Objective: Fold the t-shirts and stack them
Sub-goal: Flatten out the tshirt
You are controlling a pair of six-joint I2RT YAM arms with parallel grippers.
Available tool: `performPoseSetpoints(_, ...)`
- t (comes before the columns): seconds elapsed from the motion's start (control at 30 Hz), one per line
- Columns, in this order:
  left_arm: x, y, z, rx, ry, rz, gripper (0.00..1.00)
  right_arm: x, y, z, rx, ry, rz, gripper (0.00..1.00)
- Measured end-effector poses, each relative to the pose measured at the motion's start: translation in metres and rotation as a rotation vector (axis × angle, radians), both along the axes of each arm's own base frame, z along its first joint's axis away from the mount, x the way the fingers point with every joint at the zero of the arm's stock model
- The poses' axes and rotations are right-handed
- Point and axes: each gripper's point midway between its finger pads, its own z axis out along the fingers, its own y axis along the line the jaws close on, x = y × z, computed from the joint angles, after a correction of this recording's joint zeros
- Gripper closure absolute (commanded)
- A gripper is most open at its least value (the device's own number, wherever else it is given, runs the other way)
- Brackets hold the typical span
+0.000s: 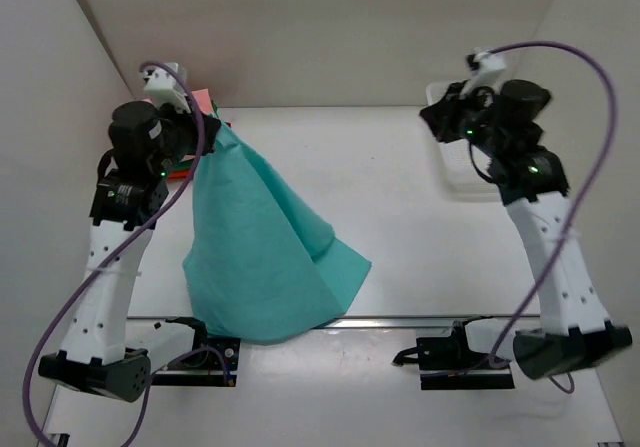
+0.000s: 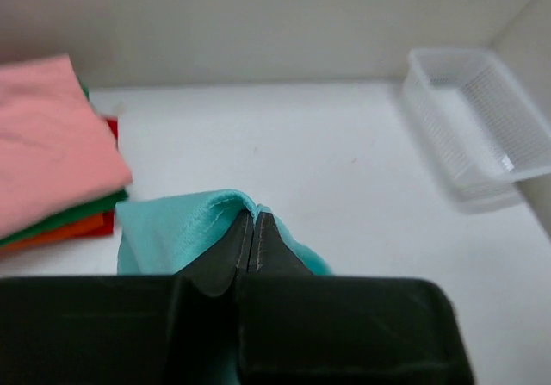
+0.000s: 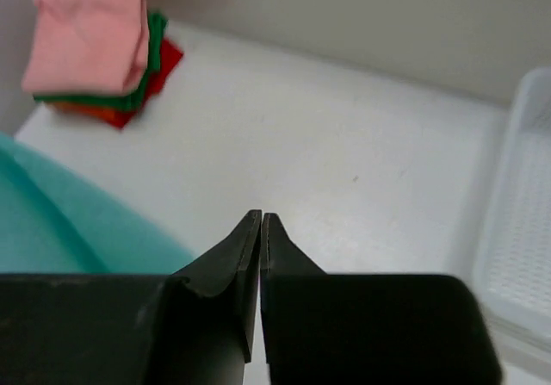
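Note:
A teal t-shirt (image 1: 265, 257) hangs from my left gripper (image 1: 208, 119), which is raised at the far left and shut on the shirt's hemmed edge (image 2: 198, 217). The shirt's lower part drapes onto the table near the front edge. In the left wrist view the left gripper (image 2: 255, 215) has its jaws pressed together with the teal fabric pinched at the tips. Beside it lies a folded stack with a salmon-pink t-shirt (image 2: 47, 135) on top, then a green one (image 2: 73, 216) and a red-orange one (image 2: 82, 228). My right gripper (image 3: 261, 218) is shut and empty, held high at the far right (image 1: 436, 119).
A white mesh basket (image 2: 482, 118) stands at the back right, partly behind the right arm (image 1: 452, 179). The folded stack (image 3: 90, 40) sits in the back left corner by the wall. White walls enclose the table on three sides.

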Motion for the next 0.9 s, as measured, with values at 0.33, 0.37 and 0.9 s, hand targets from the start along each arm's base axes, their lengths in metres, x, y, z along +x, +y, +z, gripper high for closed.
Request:
performPoseSetpoints(0.33, -0.014, 0.003, -0.128, 0.072, 0.203, -0.027, 1.0, 0.043, 0.116, -0.294, -0.256, 0.577, 0.264, 0.62)
performPoseSetpoints(0.37, -0.017, 0.006, -0.134, 0.082, 0.208, -0.023, 1.0, 0.034, 0.127, -0.316, -0.284, 0.612, 0.292, 0.62)
performPoseSetpoints(0.9, -0.032, 0.035, -0.181, 0.186, 0.26, 0.096, 1.0, -0.007, 0.253, -0.384, -0.345, 0.621, 0.561, 0.5)
